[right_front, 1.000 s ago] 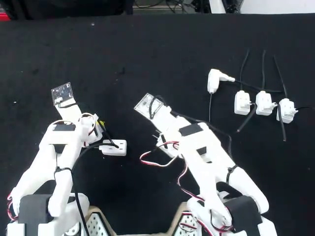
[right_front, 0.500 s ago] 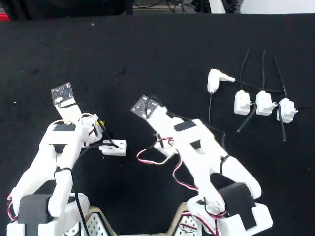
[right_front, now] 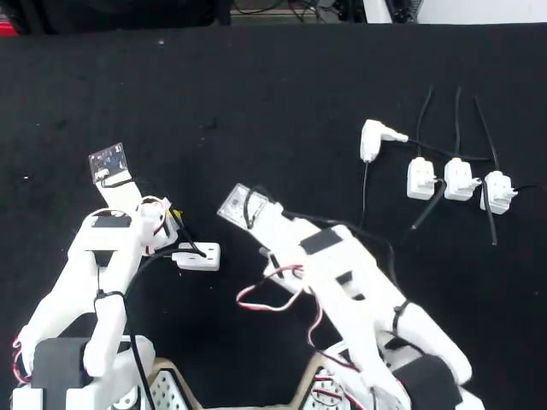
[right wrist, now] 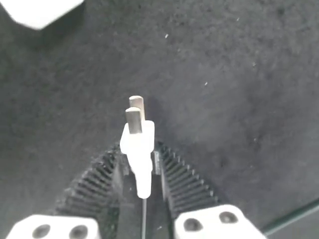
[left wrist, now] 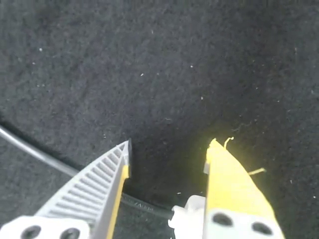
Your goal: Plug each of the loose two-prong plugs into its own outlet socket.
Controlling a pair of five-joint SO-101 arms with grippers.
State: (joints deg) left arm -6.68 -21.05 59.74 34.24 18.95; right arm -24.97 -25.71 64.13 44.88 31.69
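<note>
Plug (right wrist: 135,133) clamped in right end effector (right wrist: 138,151); socket (right_front: 197,255) near; left end effector (left wrist: 169,147) wide

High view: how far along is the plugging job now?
Done, it seems: four white plug-and-socket pairs sit joined on the robot's right. In hand: the right gripper grips a white two-prong plug near the white socket block. Still to do: that plug.

A table (right_front: 256,85) is covered with black cloth; beyond its far edge, dark cables (right_front: 299,8) are seen beside a white surface (right_front: 479,10) and a red object (right_front: 7,28).
</note>
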